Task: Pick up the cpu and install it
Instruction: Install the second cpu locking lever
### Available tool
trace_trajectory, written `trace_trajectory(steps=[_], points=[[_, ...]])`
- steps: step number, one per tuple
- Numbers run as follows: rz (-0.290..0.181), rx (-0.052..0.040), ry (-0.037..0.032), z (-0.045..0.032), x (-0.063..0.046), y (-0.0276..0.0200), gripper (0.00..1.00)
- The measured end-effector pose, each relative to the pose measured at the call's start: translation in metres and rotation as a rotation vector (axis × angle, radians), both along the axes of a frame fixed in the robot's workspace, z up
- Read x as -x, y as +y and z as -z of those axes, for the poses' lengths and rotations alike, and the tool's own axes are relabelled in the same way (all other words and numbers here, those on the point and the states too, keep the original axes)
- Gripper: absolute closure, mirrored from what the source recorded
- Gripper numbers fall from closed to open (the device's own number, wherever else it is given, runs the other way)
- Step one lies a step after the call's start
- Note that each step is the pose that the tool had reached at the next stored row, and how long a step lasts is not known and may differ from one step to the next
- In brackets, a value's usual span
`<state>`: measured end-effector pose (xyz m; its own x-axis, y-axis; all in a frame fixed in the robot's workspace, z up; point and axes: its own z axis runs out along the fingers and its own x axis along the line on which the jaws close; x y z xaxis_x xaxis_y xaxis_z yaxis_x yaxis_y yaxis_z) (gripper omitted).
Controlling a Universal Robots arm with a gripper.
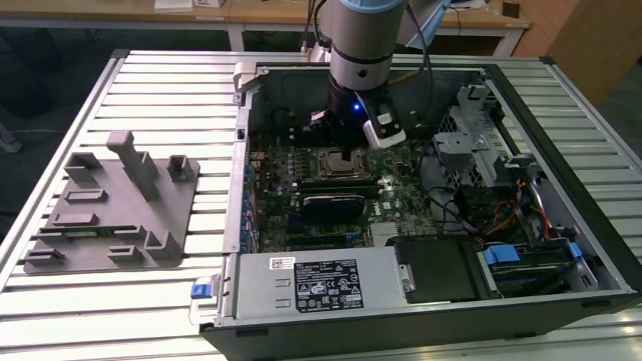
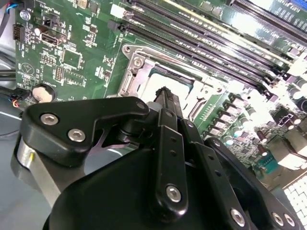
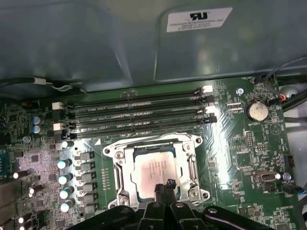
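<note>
Inside the open computer case [image 1: 561, 226], the gripper [image 3: 164, 188] hangs over the motherboard [image 3: 240, 158].
Seated in its metal socket frame [image 3: 117, 172] beside the memory slots [image 3: 139, 112], the cpu [image 3: 151, 170] lies flat; the fingers [image 2: 165, 103] are pressed together just above it, grasping nothing. A grey fixture [image 1: 110, 218] rests on the desk [image 1: 171, 83].

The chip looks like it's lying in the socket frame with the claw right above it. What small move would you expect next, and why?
Probably a short straight lift of the claw. The chip lies flat inside the socket frame on the green board, square to its edges, and the claw tip sits just over the chip's near edge.
</note>
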<state>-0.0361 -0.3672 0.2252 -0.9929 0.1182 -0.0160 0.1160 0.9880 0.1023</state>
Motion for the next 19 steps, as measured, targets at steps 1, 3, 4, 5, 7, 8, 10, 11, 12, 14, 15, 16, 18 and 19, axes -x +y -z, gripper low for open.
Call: trace_trajectory(steps=[1, 3, 4, 5, 7, 8, 10, 11, 12, 14, 15, 16, 18, 19], points=[[0.0, 0.0031, 0.0001, 0.0, -0.0001, 0.0012, 0.89], [0.0, 0.0124, 0.0003, 0.0, -0.0002, 0.0033, 0.89], [0.0, 0.0163, 0.0003, 0.0001, -0.0002, 0.0042, 0.89], [0.0, 0.0183, 0.0004, 0.0001, -0.0002, 0.0048, 0.89], [0.0, 0.0183, 0.0003, 0.0002, -0.0003, 0.0053, 0.89], [0.0, 0.0184, 0.0003, 0.0001, -0.0002, 0.0054, 0.89], [0.0, 0.0184, 0.0003, 0.0002, -0.0002, 0.0056, 0.89], [0.0, 0.0184, 0.0003, 0.0002, -0.0002, 0.0057, 0.89], [0.0, 0.0183, 0.0003, 0.0002, -0.0002, 0.0057, 0.89], [0.0, 0.0187, 0.0005, -0.0005, -0.0002, 0.0058, 0.89], [0.0, 0.0185, 0.0004, -0.0011, -0.0002, 0.0058, 0.89], [0.0, 0.0184, 0.0003, -0.0019, -0.0002, 0.0059, 0.89], [0.0, 0.0184, 0.0003, -0.0037, -0.0002, 0.006, 0.89], [0.0, 0.0183, 0.0003, -0.0045, -0.0002, 0.0061, 0.89]])
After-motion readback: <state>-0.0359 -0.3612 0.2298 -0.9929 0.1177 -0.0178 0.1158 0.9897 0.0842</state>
